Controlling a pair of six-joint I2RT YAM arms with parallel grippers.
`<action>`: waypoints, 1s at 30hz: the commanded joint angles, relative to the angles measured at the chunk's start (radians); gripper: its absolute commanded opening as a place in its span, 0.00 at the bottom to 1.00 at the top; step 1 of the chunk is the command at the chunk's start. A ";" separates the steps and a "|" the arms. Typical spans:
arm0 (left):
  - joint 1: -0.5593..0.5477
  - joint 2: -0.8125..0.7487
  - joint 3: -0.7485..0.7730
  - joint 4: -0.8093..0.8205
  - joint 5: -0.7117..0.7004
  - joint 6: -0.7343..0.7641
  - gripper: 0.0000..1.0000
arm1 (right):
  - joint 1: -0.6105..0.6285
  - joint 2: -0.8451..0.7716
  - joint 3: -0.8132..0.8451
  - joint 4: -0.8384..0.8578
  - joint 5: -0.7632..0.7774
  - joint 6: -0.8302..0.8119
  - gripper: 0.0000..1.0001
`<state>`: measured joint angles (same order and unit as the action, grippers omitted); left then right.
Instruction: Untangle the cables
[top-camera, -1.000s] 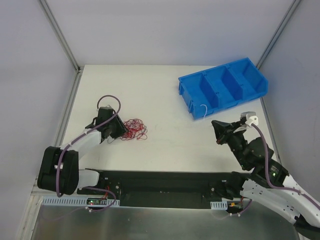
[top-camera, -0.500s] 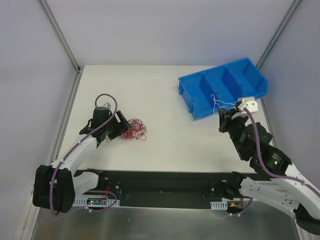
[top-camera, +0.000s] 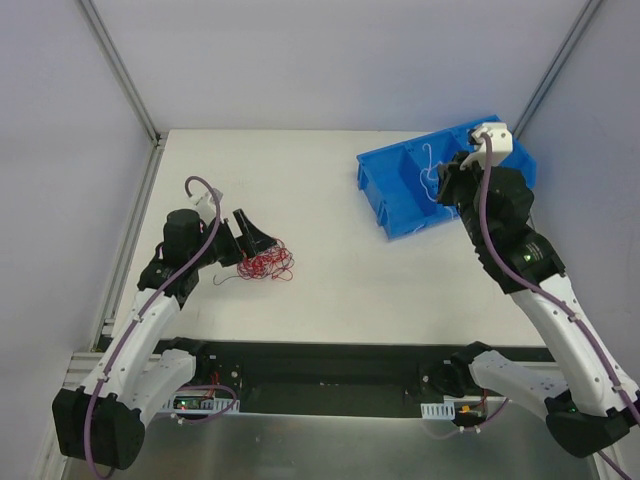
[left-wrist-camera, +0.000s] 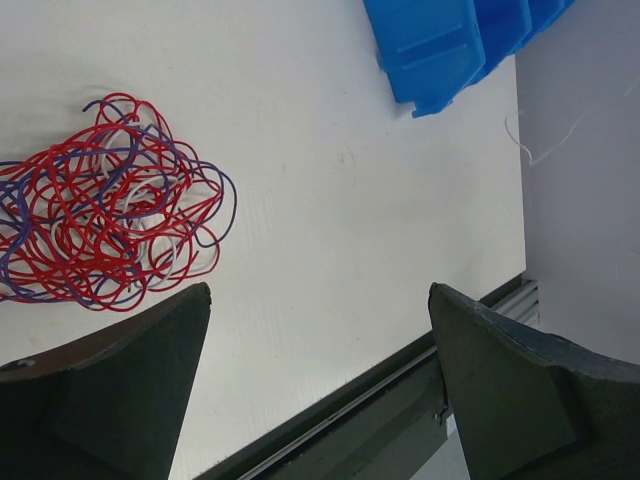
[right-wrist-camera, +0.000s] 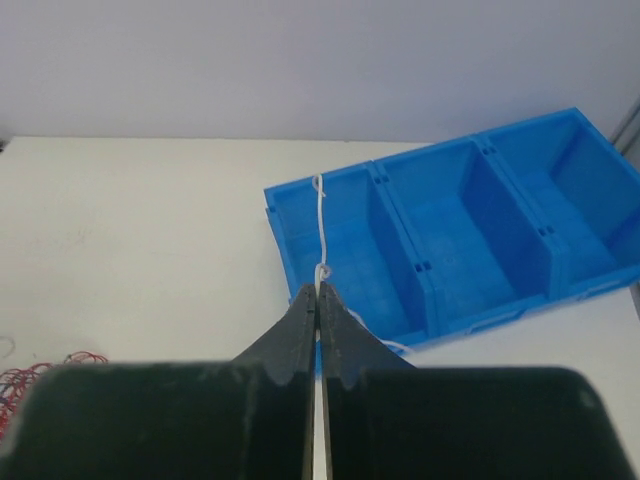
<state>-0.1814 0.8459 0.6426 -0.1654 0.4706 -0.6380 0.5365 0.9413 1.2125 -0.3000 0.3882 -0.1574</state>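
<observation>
The cables form a curly tangle (top-camera: 266, 262) of red, white and purplish strands on the white table; in the left wrist view the tangle (left-wrist-camera: 100, 205) lies at upper left. My left gripper (top-camera: 252, 243) stands just left of it, open, with nothing between its fingers (left-wrist-camera: 318, 292). My right gripper (top-camera: 447, 180) is raised over the blue bin (top-camera: 400, 218), shut on a thin white cable (top-camera: 430, 165). In the right wrist view that white cable (right-wrist-camera: 320, 215) runs up from the closed fingertips (right-wrist-camera: 318, 288) above the bin's left compartment.
The blue bin (right-wrist-camera: 480, 318) has three compartments and sits at the table's back right; its corner (left-wrist-camera: 440, 50) shows in the left wrist view. A metal rail (left-wrist-camera: 400, 400) runs along the table's near edge. Grey walls enclose the table.
My left gripper has opened and drawn back from the tangle, which stays on the table. My right arm has risen and swung toward the bin, carrying the white cable.
</observation>
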 joint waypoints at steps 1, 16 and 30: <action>0.003 -0.013 0.025 -0.017 0.059 0.031 0.90 | -0.052 0.066 0.140 0.052 -0.124 0.030 0.00; 0.003 0.027 0.043 -0.020 0.080 0.037 0.90 | -0.191 0.301 0.147 0.189 -0.270 0.058 0.00; 0.003 0.039 0.015 -0.077 -0.055 0.021 0.81 | -0.247 0.648 0.126 0.188 -0.275 0.090 0.00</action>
<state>-0.1814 0.8639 0.6502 -0.2123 0.4881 -0.6350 0.3019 1.5478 1.3064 -0.1398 0.1154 -0.0708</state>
